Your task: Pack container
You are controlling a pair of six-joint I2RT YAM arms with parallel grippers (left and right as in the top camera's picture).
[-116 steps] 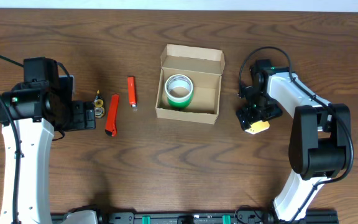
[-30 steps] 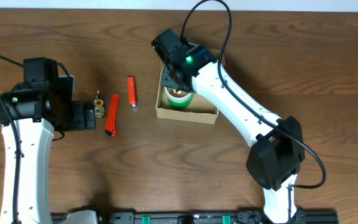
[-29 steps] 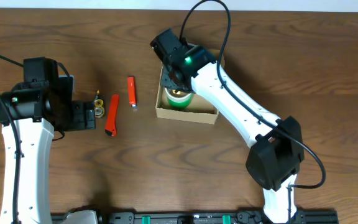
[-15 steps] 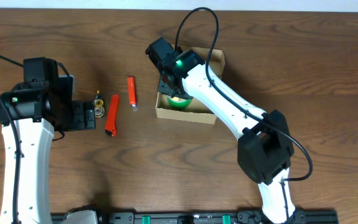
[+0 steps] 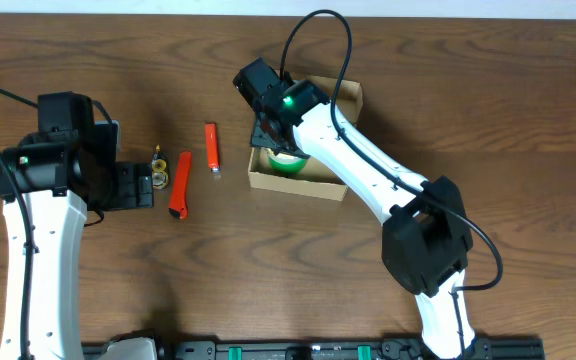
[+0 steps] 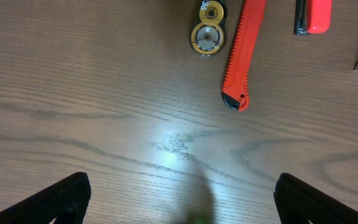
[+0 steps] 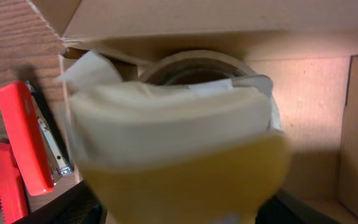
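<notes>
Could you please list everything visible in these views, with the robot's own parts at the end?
container: one, tan cardboard, middle of the table, lid open.
tape roll: one, green, inside the container.
yellow and white item: one, blurred, over the container at the right gripper; held or not, cannot tell.
red stapler-like item: one, left of the container.
utility knife: one, orange, left of the red item.
correction tape: one, yellow and black, beside the knife.
table: one, dark brown wood.
left gripper: black, open, empty.
right gripper: black, over the container.
</notes>
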